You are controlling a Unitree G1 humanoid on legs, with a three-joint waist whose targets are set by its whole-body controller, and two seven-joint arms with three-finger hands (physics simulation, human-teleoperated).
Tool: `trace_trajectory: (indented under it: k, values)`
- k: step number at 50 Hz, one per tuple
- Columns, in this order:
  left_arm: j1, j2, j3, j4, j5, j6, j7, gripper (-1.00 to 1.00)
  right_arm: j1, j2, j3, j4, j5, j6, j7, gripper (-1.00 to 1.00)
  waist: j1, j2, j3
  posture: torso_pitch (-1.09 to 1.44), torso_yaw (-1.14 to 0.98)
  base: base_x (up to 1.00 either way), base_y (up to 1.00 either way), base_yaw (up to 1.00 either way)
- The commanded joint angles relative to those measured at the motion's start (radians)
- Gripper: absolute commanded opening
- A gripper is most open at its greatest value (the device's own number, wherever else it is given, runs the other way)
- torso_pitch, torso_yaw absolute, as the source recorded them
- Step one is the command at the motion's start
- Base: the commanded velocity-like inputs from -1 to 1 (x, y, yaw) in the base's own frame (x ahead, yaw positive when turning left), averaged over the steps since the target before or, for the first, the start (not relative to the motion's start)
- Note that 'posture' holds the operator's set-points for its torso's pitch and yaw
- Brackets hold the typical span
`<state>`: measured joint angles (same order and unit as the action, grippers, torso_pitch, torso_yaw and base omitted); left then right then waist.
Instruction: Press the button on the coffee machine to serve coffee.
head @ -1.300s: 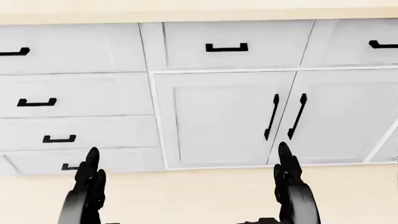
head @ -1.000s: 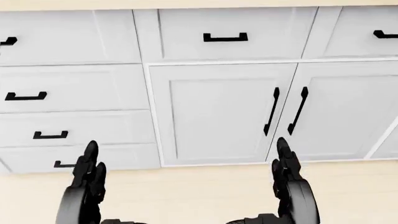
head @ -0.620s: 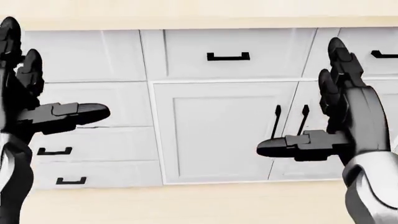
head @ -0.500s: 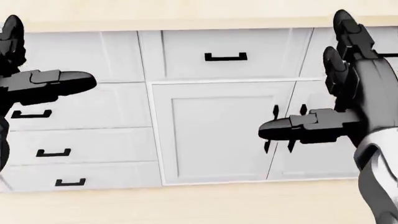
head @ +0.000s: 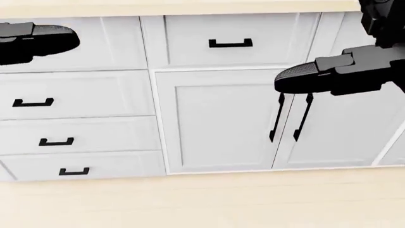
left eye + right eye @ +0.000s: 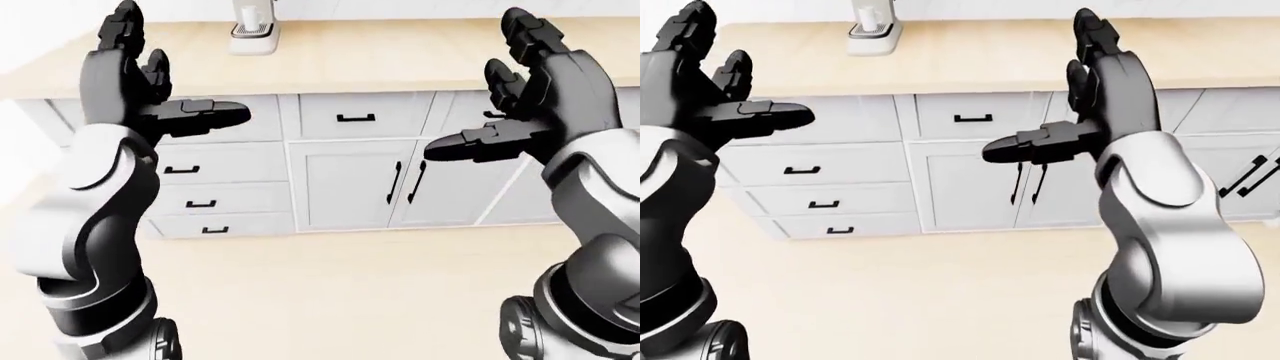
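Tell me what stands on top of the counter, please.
Only the coffee machine stands on the counter, near the left-eye view's top edge. Its upper part is cut off, so no button shows.

no readable text, labels or signs

Scene was a simulated home kitchen. White base cabinets point(image 6: 345, 184) with black bar handles point(image 5: 230, 43) and a drawer stack point(image 5: 76, 118) ran under a light wood counter point(image 6: 400, 56). A coffee machine point(image 6: 254, 30) sat on it, pale wood floor point(image 6: 340, 285) below.

Left hand point(image 6: 135, 90), right hand point(image 6: 540, 97) about level.
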<state>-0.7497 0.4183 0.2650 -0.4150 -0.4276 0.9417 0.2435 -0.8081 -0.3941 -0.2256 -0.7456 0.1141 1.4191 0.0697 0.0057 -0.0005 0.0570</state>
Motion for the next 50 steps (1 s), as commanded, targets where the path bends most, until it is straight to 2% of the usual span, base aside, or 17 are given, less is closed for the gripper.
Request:
trace_trajectory:
  k: [1,6,9,16,19,22,24,27,31,34,35,36,38,44,47,48,50]
  values:
    - [-0.027,0.011,0.006,-0.023,0.019,-0.051,-0.007,1.0,-0.031,-0.013,-0.006,-0.011,-0.017,-0.018,-0.002,1.0,0.0,0.003,-0.025,0.0,0.0,0.0,0.0,0.0]
    - [-0.013,-0.007,-0.01,-0.024,0.058,-0.063,-0.03,1.0,-0.021,-0.015,0.002,-0.01,-0.044,-0.026,0.008,1.0,0.0,0.007,-0.05,0.0,0.0,0.0,0.01,0.0]
    - [-0.019,-0.008,-0.006,-0.027,0.067,-0.058,-0.039,1.0,-0.023,-0.014,0.001,-0.01,-0.053,-0.024,0.015,1.0,-0.002,0.004,-0.046,0.0,0.0,0.0,0.15,0.0]
    - [-0.016,-0.01,0.001,-0.025,0.079,-0.061,-0.057,1.0,-0.024,-0.02,0.013,-0.007,-0.077,-0.015,0.034,1.0,-0.012,0.042,-0.042,0.0,0.0,0.0,0.18,0.0]
    - [-0.015,-0.013,-0.001,-0.034,0.081,-0.057,-0.057,1.0,-0.024,-0.017,0.011,-0.013,-0.085,-0.011,0.04,1.0,-0.014,0.016,-0.037,0.0,0.0,0.0,0.34,0.0]
    - [-0.013,-0.016,-0.003,-0.028,0.085,-0.064,-0.06,1.0,-0.018,-0.014,0.009,-0.016,-0.091,-0.014,0.045,1.0,-0.01,-0.043,-0.035,0.0,0.0,0.0,0.34,0.0]
    - [-0.011,-0.018,-0.004,-0.029,0.088,-0.066,-0.061,1.0,-0.014,-0.011,0.009,-0.01,-0.096,-0.023,0.049,1.0,-0.015,-0.019,-0.035,0.0,0.0,0.0,0.34,0.0]
    - [-0.01,-0.021,-0.003,-0.033,0.089,-0.063,-0.062,1.0,-0.019,-0.013,0.01,-0.016,-0.103,-0.013,0.054,1.0,-0.012,-0.04,-0.049,0.0,0.0,0.0,0.34,0.0]
    - [-0.006,-0.025,-0.006,-0.033,0.093,-0.066,-0.065,1.0,-0.02,-0.01,0.017,-0.01,-0.112,-0.016,0.058,1.0,-0.011,-0.003,-0.031,0.0,0.0,0.0,0.34,0.0]
    - [0.007,-0.03,-0.013,-0.02,0.103,-0.087,-0.074,1.0,-0.014,-0.002,0.022,0.003,-0.119,-0.031,0.061,1.0,-0.016,0.053,-0.037,0.0,0.0,0.0,0.49,0.0]
    - [0.008,-0.032,-0.014,-0.02,0.105,-0.087,-0.075,1.0,-0.011,0.001,0.023,0.004,-0.121,-0.035,0.062,1.0,-0.016,0.095,-0.053,0.0,0.0,0.0,0.53,0.0]
    - [0.008,-0.034,-0.015,-0.016,0.108,-0.091,-0.077,1.0,-0.009,0.002,0.024,0.004,-0.123,-0.036,0.064,1.0,-0.013,0.06,-0.045,0.0,0.0,0.0,0.52,0.0]
    - [0.013,-0.038,-0.016,-0.022,0.111,-0.091,-0.078,1.0,-0.004,0.005,0.022,0.004,-0.126,-0.039,0.067,1.0,-0.014,0.062,-0.033,0.0,0.0,0.0,0.53,0.0]
    - [0.013,-0.042,-0.013,-0.015,0.118,-0.096,-0.086,1.0,0.003,0.007,0.018,0.001,-0.133,-0.04,0.075,1.0,-0.019,-0.001,-0.029,0.0,0.0,0.0,0.53,0.0]
    - [0.019,-0.041,-0.007,-0.03,0.114,-0.084,-0.085,1.0,0.007,0.01,0.019,0.007,-0.136,-0.049,0.076,1.0,-0.016,-0.056,-0.038,0.0,0.0,0.0,0.53,0.0]
    - [0.02,-0.041,-0.008,-0.028,0.115,-0.087,-0.086,1.0,0.007,0.012,0.019,0.008,-0.137,-0.051,0.076,1.0,-0.026,-0.041,-0.037,0.0,0.0,0.0,0.52,0.0]
    - [0.023,-0.043,-0.008,-0.026,0.116,-0.091,-0.087,1.0,0.013,0.016,0.02,0.013,-0.139,-0.06,0.077,1.0,-0.015,-0.054,-0.043,0.0,0.0,0.0,0.53,0.0]
